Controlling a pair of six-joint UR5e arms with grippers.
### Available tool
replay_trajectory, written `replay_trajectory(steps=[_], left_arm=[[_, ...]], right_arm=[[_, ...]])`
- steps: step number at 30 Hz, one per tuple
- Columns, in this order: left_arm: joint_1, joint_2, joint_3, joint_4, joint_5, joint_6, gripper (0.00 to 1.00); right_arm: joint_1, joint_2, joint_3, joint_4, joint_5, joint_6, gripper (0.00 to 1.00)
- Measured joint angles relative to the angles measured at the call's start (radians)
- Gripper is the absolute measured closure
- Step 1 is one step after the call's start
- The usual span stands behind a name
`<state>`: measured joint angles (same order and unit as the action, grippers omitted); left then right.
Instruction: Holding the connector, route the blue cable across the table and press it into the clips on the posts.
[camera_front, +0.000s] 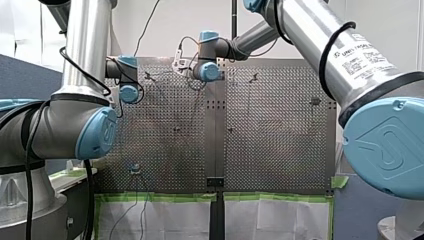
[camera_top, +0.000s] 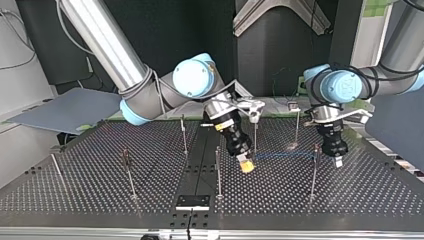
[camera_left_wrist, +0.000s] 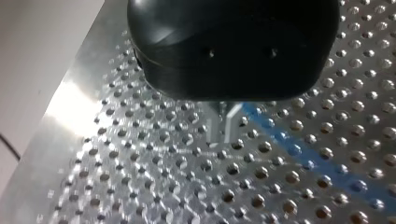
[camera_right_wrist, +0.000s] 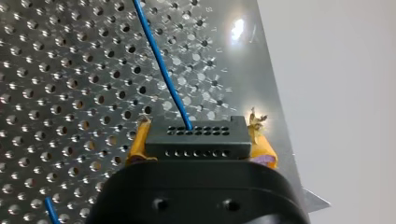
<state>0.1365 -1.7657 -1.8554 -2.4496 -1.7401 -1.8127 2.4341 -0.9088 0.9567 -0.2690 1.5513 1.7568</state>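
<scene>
Perforated table (camera_top: 100, 190), both arms well above it. Right gripper (camera_right_wrist: 200, 129) is clamped on the connector (camera_right_wrist: 196, 142), with yellow pads (camera_right_wrist: 136, 148) on either side of it. Cable (camera_right_wrist: 161, 70) exits the connector's face and runs straight ahead of the right gripper, above the table, toward the left gripper (camera_top: 338, 161). So the long axis is the line between the two grippers. Cable passes just beside a post (camera_top: 313, 172) standing close to the left gripper, on the side facing the right one. Can't tell if it's seated in the clip. Left gripper: cable begins right at its tip and trails off to one side; can't tell whether it's gripping. My read: left arm owns the routing, and the next move needs the cable taut at clip height.
</scene>
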Motion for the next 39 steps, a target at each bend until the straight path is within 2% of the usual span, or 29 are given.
replay_trajectory(steps=[1,3,4,6,8,16,23,34,39], left_arm=[[0.0,0.002,0.0,-0.007,-0.008,-0.007,0.55],[-0.002,0.006,0.0,-0.022,-0.022,-0.018,0.19],[-0.003,0.009,0.0,-0.03,-0.026,-0.021,0.19],[-0.004,0.017,-0.001,-0.046,-0.036,-0.029,0.05],[-0.004,0.024,-0.001,-0.062,-0.042,-0.036,0.02],[-0.017,0.046,-0.004,-0.129,-0.041,-0.064,0.0],[-0.028,0.063,-0.041,-0.186,0.003,-0.093,0.0],[-0.042,0.159,-0.1,-0.287,0.021,-0.118,0.0],[-0.058,0.191,-0.116,-0.306,0.021,-0.114,0.0]], right_arm=[[0.001,0.003,0.0,0.0,0.0,0.0,1.0],[0.002,0.012,0.0,0.0,0.001,0.0,1.0],[0.002,0.016,0.0,0.0,0.001,0.0,1.0],[0.003,0.024,0.0,0.0,0.002,0.0,1.0],[0.003,0.03,0.0,0.0,0.003,-0.001,1.0],[0.003,0.043,0.0,0.001,0.018,-0.001,1.0],[0.0,0.061,0.0,0.004,0.025,-0.002,1.0],[-0.006,0.075,0.0,0.004,0.027,-0.002,1.0],[-0.006,0.076,0.0,0.005,0.026,-0.002,1.0]])
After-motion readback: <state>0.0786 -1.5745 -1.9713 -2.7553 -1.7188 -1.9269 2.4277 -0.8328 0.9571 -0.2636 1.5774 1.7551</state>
